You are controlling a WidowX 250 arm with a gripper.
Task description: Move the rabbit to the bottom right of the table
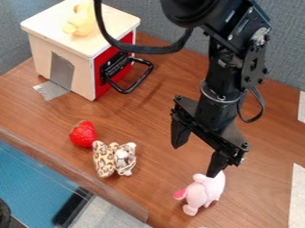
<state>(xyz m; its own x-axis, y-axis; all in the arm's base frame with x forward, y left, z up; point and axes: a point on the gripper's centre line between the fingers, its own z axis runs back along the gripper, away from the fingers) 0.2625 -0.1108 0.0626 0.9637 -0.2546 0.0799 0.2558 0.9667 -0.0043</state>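
Note:
The black gripper (199, 153) hangs over the right half of the table, its two fingers wide apart with nothing between them. A pink plush toy, seemingly the rabbit (206, 190), lies at the lower right, near the table's front edge. The gripper's right fingertip overlaps the top end of the toy; whether they touch I cannot tell. The left fingertip is up and to the left, away from the toy. Brown wood shows around the toy on the table (256, 196).
A leopard-print plush (113, 159) and a red strawberry (83, 134) lie left of the gripper. At the upper left stands a wooden box (82, 80) with a red front, a black handle (138, 80) and a yellow toy (80, 20) on top. A clear plastic panel (77, 173) borders the lower left.

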